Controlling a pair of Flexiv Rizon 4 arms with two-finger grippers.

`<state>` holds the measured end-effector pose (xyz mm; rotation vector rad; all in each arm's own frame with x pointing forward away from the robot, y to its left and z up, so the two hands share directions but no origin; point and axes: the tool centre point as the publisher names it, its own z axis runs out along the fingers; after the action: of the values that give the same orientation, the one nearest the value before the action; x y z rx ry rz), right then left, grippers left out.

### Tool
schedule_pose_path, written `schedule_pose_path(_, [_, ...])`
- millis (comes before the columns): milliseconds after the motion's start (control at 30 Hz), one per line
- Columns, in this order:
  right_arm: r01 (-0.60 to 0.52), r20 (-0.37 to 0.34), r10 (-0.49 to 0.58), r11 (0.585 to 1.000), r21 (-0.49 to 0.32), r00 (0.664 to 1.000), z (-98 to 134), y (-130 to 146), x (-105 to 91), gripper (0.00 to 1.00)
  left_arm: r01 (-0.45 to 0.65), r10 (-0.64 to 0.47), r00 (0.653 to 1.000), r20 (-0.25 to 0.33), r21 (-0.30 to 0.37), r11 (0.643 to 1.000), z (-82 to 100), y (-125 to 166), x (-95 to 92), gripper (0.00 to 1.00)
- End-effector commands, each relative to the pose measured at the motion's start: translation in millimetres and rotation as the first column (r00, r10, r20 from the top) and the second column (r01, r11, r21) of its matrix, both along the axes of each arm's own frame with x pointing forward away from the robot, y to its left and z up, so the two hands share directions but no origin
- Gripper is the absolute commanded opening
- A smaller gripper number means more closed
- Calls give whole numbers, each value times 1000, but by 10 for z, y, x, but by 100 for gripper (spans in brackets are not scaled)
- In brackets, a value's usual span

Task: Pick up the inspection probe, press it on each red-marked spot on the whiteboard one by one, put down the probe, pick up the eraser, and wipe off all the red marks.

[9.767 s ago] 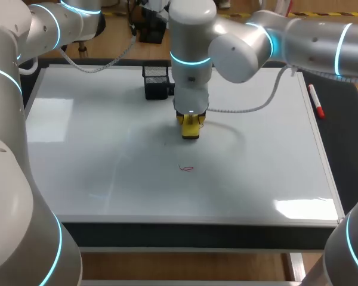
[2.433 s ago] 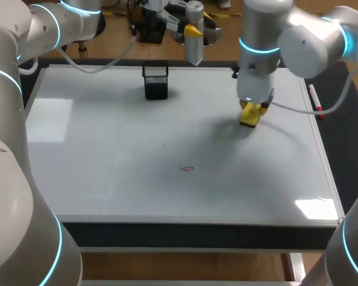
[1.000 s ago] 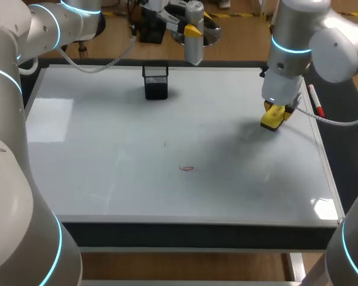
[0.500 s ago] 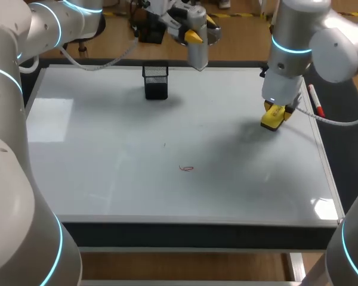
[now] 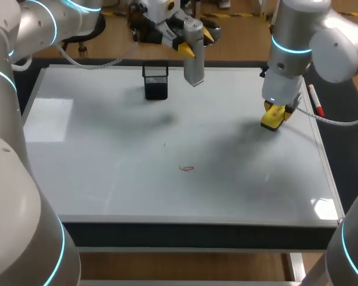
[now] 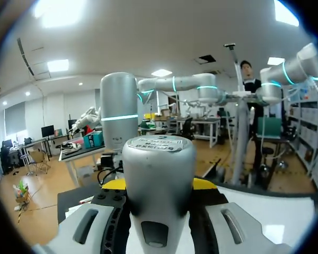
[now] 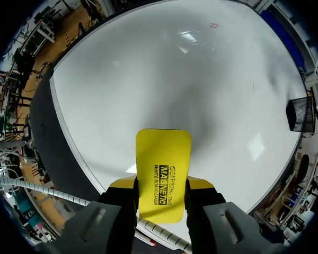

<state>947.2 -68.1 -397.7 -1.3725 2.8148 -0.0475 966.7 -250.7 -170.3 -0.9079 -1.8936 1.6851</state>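
Note:
My left gripper (image 5: 190,40) is shut on the silver cylindrical probe (image 5: 194,59), which hangs above the back middle of the whiteboard (image 5: 107,149). In the left wrist view the probe (image 6: 158,180) fills the space between the yellow tips of that gripper (image 6: 159,186). My right gripper (image 5: 275,112) is shut on the yellow eraser (image 5: 272,118), low over the board's right side. The eraser (image 7: 161,172) sticks out from between the fingers of the right gripper (image 7: 160,186). One small red mark (image 5: 186,168) lies near the board's middle, well to the left of the eraser.
A black mesh holder (image 5: 156,81) stands at the back of the board, just left of the probe; in the right wrist view the holder (image 7: 299,114) is off to the side. A red marker (image 5: 315,100) lies past the board's right edge. A tiny dark speck (image 5: 164,143) sits above the red mark.
My left arm has brought the probe forward from beyond the back edge to over the board. The right arm with the eraser has moved from the board's middle to its right side.

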Motion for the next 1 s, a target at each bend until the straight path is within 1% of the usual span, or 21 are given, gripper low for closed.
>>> schedule_pose_path(33, [-2,-1,2,1000,-3,1000,7,-6,6,0,-147,145,987,68,22,989,49,102,-428,0])
schedule_pose_path(300, [-2,-1,2,1000,-3,1000,7,-6,6,0,-128,125,991,53,52,990,-43,192,-841,0])
schedule_pose_path(367, [-2,-1,2,1000,-3,1000,7,-6,6,0,-129,126,991,53,71,989,-73,221,-941,0])
schedule_pose_path(500, [-2,-1,2,1000,-3,1000,7,-6,6,0,-135,132,990,45,73,988,-129,284,-1128,0])
schedule_pose_path(700, [-2,-1,2,1000,-3,1000,7,-6,6,0,-152,149,988,46,61,987,-211,349,-1331,0])
schedule_pose_path(800, [-2,-1,2,1000,-3,1000,7,-6,6,0,-152,150,987,51,51,987,-255,343,-1404,0])
schedule_pose_path(833, [-2,-1,2,1000,-3,1000,7,-6,6,0,-153,151,987,49,36,988,-268,342,-1424,0])
schedule_pose_path(1000, [-2,-1,2,1000,-3,1000,7,-6,6,0,-155,154,987,45,41,987,-336,308,-1522,0])
